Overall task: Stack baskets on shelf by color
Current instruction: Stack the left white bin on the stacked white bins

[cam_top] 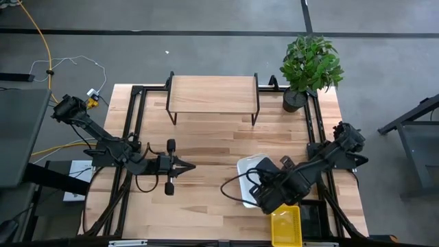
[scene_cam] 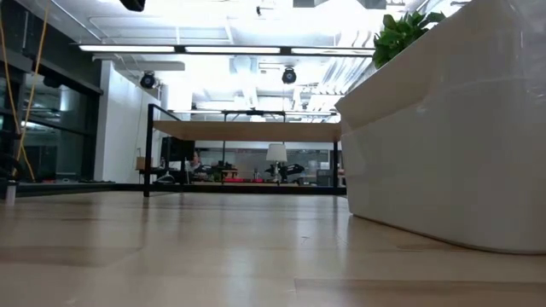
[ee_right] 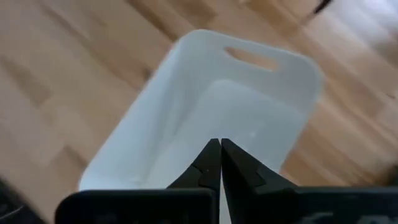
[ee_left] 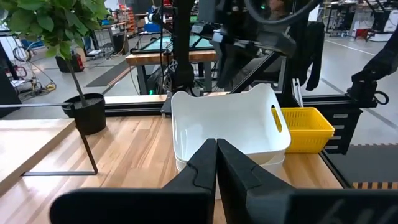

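A white basket (cam_top: 248, 169) rests on its bottom on the right half of the table; in the left wrist view it (ee_left: 230, 121) seems nested in a second white one. A yellow mesh basket (cam_top: 285, 226) stands at the near right corner. The shelf (cam_top: 212, 95) stands on its black legs at the table's far side, with nothing on top. My right gripper (ee_right: 220, 144) is shut and slants down over the white basket's inside (ee_right: 236, 118). My left gripper (cam_top: 186, 166) is shut, level at mid-table, pointing toward the white basket.
A potted plant (cam_top: 309, 65) stands at the far right corner, beside the shelf. Bare wood lies between the shelf and the baskets. In the low view the white basket (scene_cam: 444, 128) fills the right side, with the shelf (scene_cam: 247, 131) behind it.
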Controlling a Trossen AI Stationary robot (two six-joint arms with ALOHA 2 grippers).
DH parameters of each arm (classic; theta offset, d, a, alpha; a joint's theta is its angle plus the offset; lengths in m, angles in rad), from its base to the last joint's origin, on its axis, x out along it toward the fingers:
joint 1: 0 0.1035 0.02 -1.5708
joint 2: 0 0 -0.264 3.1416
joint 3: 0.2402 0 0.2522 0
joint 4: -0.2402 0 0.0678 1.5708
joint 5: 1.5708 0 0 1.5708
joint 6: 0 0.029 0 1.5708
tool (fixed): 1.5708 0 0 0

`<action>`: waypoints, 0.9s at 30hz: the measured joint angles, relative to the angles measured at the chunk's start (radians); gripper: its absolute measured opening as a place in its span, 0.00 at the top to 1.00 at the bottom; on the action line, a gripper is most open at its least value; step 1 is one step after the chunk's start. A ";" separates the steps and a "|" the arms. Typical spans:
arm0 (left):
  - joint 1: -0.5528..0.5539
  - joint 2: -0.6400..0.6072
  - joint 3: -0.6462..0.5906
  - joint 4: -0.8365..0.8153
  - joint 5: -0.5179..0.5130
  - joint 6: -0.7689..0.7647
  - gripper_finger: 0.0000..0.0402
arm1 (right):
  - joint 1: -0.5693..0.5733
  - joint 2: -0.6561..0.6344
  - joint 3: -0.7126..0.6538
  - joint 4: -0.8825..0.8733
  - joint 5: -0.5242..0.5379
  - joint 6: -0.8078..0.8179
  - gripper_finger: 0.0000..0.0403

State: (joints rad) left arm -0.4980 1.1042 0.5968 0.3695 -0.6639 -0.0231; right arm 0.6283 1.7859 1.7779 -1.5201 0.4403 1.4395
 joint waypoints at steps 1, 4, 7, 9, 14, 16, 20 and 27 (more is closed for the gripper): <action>0.000 0.000 0.000 0.000 0.000 0.000 1.00 | -0.002 0.000 0.000 -0.021 0.003 0.017 1.00; 0.000 0.000 0.000 0.000 0.000 0.001 1.00 | -0.012 0.001 -0.004 -0.053 -0.009 0.042 0.96; 0.000 0.000 0.000 0.000 -0.002 0.021 1.00 | -0.014 0.005 -0.013 -0.050 -0.007 0.046 0.88; 0.000 0.000 0.000 0.001 -0.001 0.027 1.00 | -0.014 0.008 -0.032 -0.050 -0.014 0.052 0.80; 0.000 0.000 0.000 0.001 -0.002 0.041 1.00 | -0.020 0.011 -0.141 -0.051 -0.065 0.134 0.64; 0.000 0.000 0.000 0.002 -0.002 0.053 1.00 | -0.020 0.011 -0.177 -0.051 -0.076 0.155 0.61; 0.009 0.000 0.000 0.002 -0.001 0.053 1.00 | -0.020 0.011 -0.223 -0.051 -0.078 0.183 0.59; 0.040 0.000 0.000 0.003 0.012 0.052 1.00 | -0.020 0.011 -0.239 -0.043 -0.078 0.184 0.65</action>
State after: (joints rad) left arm -0.4579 1.1046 0.5968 0.3721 -0.6520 0.0288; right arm 0.6083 1.7966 1.5390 -1.5626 0.3626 1.6231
